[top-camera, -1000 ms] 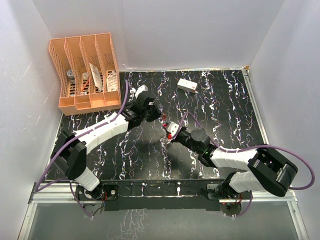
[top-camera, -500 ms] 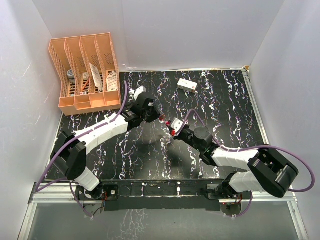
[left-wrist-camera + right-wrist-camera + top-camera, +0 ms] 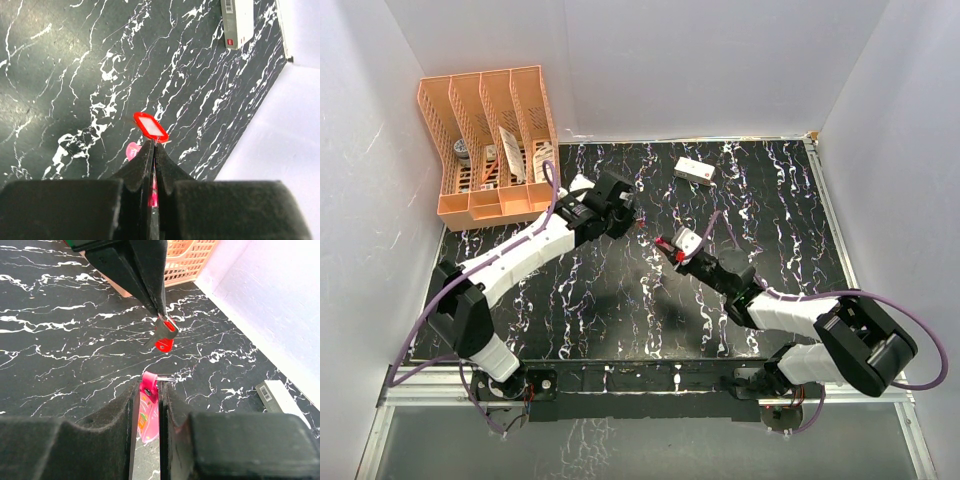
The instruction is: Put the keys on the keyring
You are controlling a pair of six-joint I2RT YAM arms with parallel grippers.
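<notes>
My left gripper (image 3: 154, 145) is shut on a tiny key with a bright red head (image 3: 150, 126). In the right wrist view that key (image 3: 164, 340) hangs from the tip of the left fingers (image 3: 142, 275), which reach down from the top of the frame. My right gripper (image 3: 150, 385) is shut on the keyring's slim pink tag (image 3: 149, 412), and the thin metal ring (image 3: 167, 380) pokes out to the right at the fingertips. Key and ring are a short gap apart, above the table. From above, the left gripper (image 3: 634, 218) and right gripper (image 3: 668, 248) face each other mid-table.
A white rectangular box with red marks (image 3: 694, 171) lies at the back of the black marbled table (image 3: 770, 220). An orange slotted rack (image 3: 490, 150) holding small items stands at the back left. White walls close in the table on three sides.
Both grippers have barely moved. Both grips are unchanged.
</notes>
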